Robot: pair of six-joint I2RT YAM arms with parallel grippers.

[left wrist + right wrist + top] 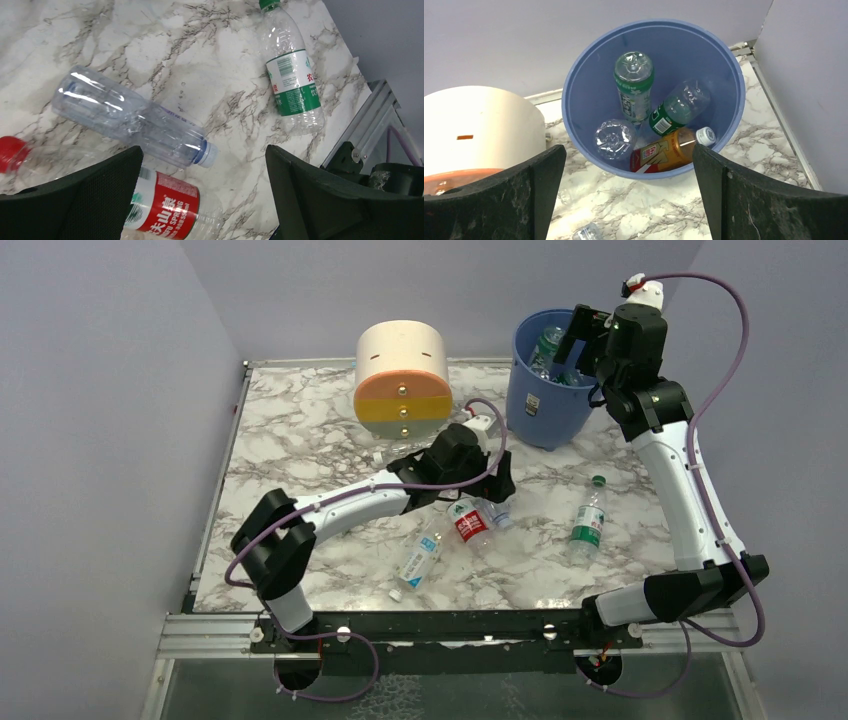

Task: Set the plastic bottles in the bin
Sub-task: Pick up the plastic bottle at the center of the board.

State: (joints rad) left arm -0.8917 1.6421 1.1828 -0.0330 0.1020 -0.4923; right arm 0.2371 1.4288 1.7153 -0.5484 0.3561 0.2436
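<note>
Four bottles lie in the bin (704,65) (545,410). A green-label one (634,85) leans base-up against the far wall, and a green-tinted one (679,107) is tilted beside it. A crumpled clear one (614,137) sits base-up at the near left. An amber one (669,150) with a red label and white cap lies across the near side. The bin stands at the far right of the tabletop (300,440), just right of the drawer unit (403,370).

More bottles lie on their sides mid-tabletop. The red-label bottle (470,523) (165,207) and a label-less bottle (130,122) with a bluish neck ring are just beside each other. The blue-label bottle (418,560) is nearer the front edge, to their left. The green-cap bottle (588,523) (292,80) lies apart to their right. A red cap (10,152) shows at the edge of the left wrist view; I cannot tell which bottle it belongs to.

The left arm (350,502) reaches across the middle, its jaws spread wide and holding nothing. They are moving well above the red-label and label-less bottles. In the wrist view, the label-less bottle's neck end sits between the fingers (90,200), and the red-label bottle is partly hidden under one of them.

The right arm (680,490) stretches to the far right. Its jaws are also fully spread and empty, poised above the bin's mouth and looking down into it.
</note>
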